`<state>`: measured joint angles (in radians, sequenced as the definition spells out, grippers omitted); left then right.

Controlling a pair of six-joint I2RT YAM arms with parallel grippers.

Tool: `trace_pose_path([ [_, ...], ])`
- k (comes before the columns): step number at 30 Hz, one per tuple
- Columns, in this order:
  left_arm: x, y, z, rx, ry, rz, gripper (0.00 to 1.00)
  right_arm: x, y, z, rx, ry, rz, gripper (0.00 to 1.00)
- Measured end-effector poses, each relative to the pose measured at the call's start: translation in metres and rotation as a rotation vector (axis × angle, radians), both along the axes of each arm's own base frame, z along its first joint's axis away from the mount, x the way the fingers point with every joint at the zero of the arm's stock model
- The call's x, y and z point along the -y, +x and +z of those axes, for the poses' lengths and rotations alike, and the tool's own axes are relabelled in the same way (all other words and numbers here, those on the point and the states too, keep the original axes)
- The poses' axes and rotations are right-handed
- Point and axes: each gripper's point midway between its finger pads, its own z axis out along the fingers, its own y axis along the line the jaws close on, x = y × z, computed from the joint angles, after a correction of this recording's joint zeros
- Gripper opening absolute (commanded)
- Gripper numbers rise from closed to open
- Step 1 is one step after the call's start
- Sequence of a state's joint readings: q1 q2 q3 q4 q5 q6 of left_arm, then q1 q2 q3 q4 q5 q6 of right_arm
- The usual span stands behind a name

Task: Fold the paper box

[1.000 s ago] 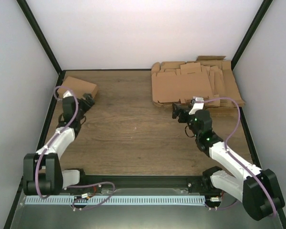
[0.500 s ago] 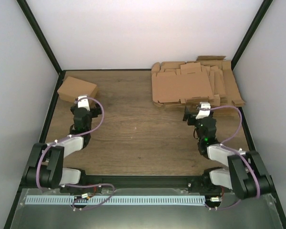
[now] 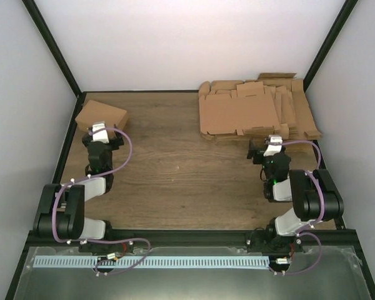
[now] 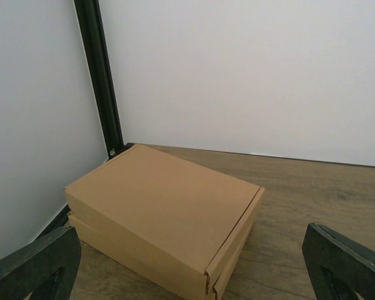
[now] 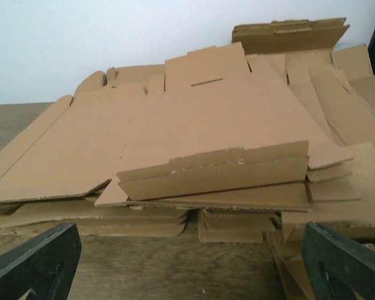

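At the far left corner of the surface [image 3: 175, 169] sit two stacked paper boxes [image 4: 162, 212], folded up and apparently closed, though their front seams are hard to read. The left claw [image 4: 190, 250] hovers just short of them, spread wide and holding nothing. The right claw [image 5: 190, 250], likewise released and empty, faces the pile of flat cardboard sheets [image 5: 206, 144] at the far right.
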<state>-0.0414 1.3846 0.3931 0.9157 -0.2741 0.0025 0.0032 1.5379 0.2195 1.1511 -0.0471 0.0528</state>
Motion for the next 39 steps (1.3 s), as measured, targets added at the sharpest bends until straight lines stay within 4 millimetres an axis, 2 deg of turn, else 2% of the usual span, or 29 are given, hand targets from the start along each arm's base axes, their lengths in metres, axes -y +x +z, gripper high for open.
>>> trace_pose_path([
  [12,-0.001,-0.016,-0.002,0.011,-0.004,-0.001,1.00,-0.006,0.001,0.007,0.027,-0.008,0.020,1.00],
  [15,-0.004,-0.023,-0.023,-0.024,-0.009,0.013,1.00,-0.006,0.001,0.007,0.027,-0.009,0.020,1.00],
  [18,-0.007,-0.011,-0.049,-0.105,-0.018,0.032,1.00,-0.006,0.001,0.007,0.027,-0.010,0.020,1.00],
  [20,-0.009,-0.010,-0.061,-0.137,-0.021,0.038,1.00,-0.006,0.001,0.007,0.027,-0.010,0.020,1.00],
  [24,-0.002,-0.013,-0.070,-0.139,-0.015,-0.016,1.00,-0.006,0.001,0.007,0.029,-0.010,0.020,1.00],
  [29,0.011,-0.010,-0.065,-0.116,-0.003,-0.091,1.00,-0.006,0.002,0.008,0.030,-0.010,0.020,1.00],
  [39,0.015,-0.009,-0.063,-0.108,-0.005,-0.120,1.00,-0.006,0.003,0.009,0.033,-0.010,0.020,1.00],
])
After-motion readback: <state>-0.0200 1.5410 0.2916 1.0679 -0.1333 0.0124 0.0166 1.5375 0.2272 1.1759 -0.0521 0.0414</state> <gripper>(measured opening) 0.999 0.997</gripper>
